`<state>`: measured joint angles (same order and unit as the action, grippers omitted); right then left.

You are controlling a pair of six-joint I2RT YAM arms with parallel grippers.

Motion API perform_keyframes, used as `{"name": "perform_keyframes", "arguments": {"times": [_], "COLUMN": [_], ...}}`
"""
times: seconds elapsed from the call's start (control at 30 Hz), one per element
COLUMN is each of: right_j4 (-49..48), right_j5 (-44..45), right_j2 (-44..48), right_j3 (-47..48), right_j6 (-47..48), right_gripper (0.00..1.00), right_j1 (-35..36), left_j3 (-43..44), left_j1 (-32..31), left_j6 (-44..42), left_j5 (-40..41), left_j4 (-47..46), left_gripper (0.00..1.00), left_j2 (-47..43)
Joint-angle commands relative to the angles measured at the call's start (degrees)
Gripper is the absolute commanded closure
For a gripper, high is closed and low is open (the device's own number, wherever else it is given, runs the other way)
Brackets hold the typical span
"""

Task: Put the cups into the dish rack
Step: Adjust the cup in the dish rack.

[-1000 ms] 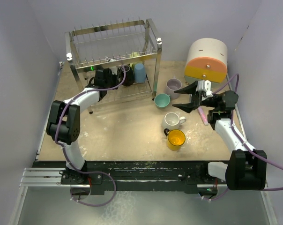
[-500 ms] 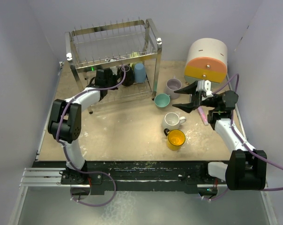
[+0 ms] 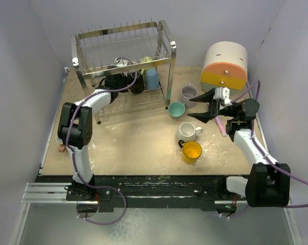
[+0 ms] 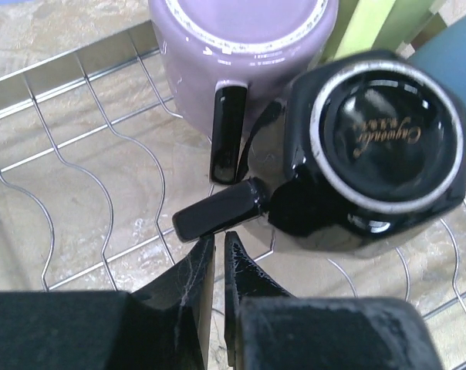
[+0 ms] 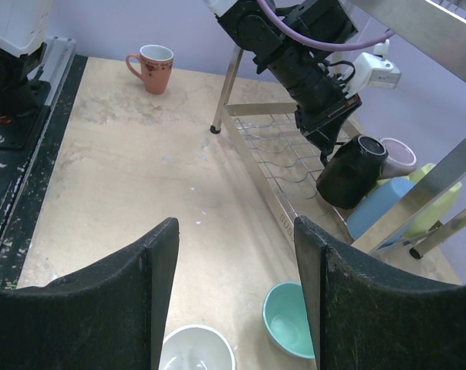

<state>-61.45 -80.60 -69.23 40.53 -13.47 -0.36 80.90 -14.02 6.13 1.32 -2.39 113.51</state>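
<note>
Robotics test cell: plain lilac panels wall in a scuffed tabletop. A cabled left arm and right arm are bolted to a black rail along the bottom of the frame. A chrome dish rack stands upper left, with loose mugs at centre right.

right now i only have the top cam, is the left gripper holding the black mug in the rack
Observer: No. The left wrist view shows the left gripper shut on nothing, its tips right at the black mug's handle.
Operator: any mugs i can't see well from above
Observer: Yes. The right wrist view shows a pink mug upright on the table beside the left arm, which covers most of it from above.
</note>
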Motion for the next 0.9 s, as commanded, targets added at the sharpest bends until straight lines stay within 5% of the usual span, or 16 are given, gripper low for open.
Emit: {"name": "perform_keyframes", "arguments": {"times": [0.0,0.27,0.87], "right_j4": [-0.78,-0.09,1.17], "right_j5": [-0.75,-0.87,-0.96], "right_j2": [1.38,1.22,1.97], "right_j3": [2.71,2.84,3.06], "right_j6": [0.61,1.16,1.92], "right_gripper": [0.36,0.36,0.36], "right_j1": [0.17,0.09,0.10], "left_j3": [5.25,-0.15,-24.27], "left_j1": [0.66,0.67,0.67], "left_j6": [-1.73,1.63,17.30], "left_j5": [-0.25,-4.34,-21.84], "left_j4": [-0.47,-1.54,-14.88], "left_gripper": [0.87,0.76,0.71], "left_j2": [1.81,-2.29,-18.54]}}
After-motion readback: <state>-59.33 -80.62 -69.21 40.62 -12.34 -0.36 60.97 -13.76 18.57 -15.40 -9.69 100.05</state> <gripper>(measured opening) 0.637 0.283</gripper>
